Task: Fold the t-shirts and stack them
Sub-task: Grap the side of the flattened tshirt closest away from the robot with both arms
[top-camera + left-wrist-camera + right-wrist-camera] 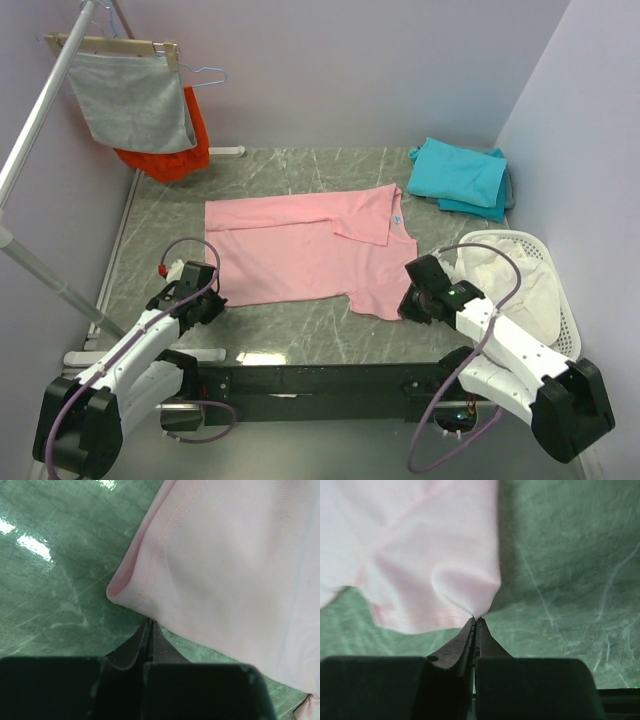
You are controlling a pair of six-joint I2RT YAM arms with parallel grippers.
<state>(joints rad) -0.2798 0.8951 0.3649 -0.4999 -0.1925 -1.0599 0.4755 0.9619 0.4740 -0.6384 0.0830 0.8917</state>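
1. Two hands work the near edge of the pink t-shirt point(290, 250), both low over the counter point(300, 335).
2. The left hand point(150, 625) is pressed together, its tips touching the hem beside the near-left corner. The wrist view does not show whether cloth is caught between them.
3. The right hand point(476, 621) is pressed together on a pucker of the near sleeve and is pinching it.
4. The pink t-shirt lies flat at mid-counter with its long axis running left to right, hem left and collar right. Its body stretches away from both hands, and the far sleeve is folded onto the chest.
5. Judgement: the next fold carries the near edge away over the body. Each hand is nearer its own end.
6. The teal t-shirts point(460, 175) lie stacked at the far right, well apart and nearer the right arm.
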